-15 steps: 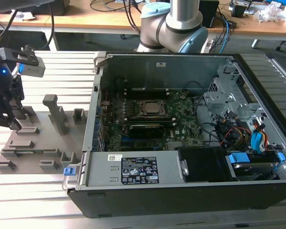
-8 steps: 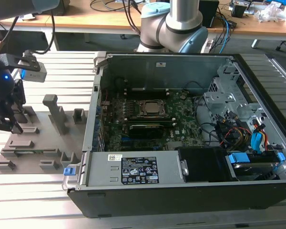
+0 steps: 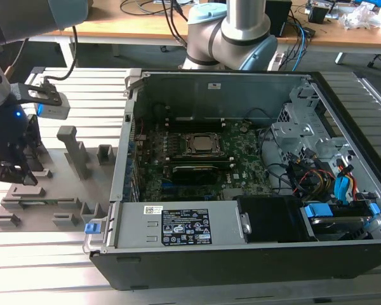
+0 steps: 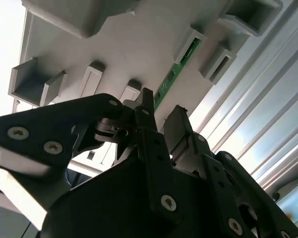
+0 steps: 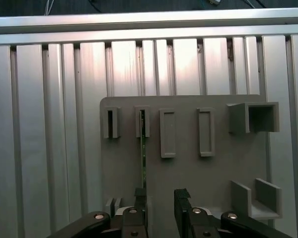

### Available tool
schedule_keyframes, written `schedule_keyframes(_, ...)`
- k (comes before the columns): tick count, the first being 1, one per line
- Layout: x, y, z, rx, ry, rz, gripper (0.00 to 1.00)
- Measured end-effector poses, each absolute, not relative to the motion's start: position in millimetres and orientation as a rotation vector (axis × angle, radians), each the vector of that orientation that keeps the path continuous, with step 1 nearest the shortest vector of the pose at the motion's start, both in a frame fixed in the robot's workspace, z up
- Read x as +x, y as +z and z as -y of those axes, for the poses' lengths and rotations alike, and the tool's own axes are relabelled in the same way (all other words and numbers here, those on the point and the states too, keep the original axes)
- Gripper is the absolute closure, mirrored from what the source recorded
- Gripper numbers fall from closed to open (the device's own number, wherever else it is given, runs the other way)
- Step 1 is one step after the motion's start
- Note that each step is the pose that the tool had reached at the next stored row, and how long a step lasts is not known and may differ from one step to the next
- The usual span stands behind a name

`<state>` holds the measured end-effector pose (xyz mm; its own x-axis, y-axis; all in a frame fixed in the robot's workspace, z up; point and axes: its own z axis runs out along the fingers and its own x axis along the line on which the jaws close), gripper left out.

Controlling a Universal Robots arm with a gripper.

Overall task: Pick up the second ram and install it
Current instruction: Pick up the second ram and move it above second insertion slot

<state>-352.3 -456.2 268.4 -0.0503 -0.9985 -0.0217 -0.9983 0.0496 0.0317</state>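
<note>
On the holder tray (image 5: 188, 173), I see the second ram (image 5: 142, 158) edge-on in both wrist views. Its label is out of sight, and its near end is hidden behind a finger of the gripper (image 5: 161, 194), whose body the picture's edge cuts off.

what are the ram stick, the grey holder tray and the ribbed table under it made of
The ram stick looks like green circuit board, matte, seen thin edge-on. The holder tray is likely plastic: uniform matte grey with moulded slots. The table is probably aluminium: silvery grooved slats with soft glare.
</note>
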Motion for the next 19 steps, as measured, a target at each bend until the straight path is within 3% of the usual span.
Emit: schedule_keyframes(19, -351.9, 242.1, 462.7, 2.162, -0.059, 2.270, 0.64)
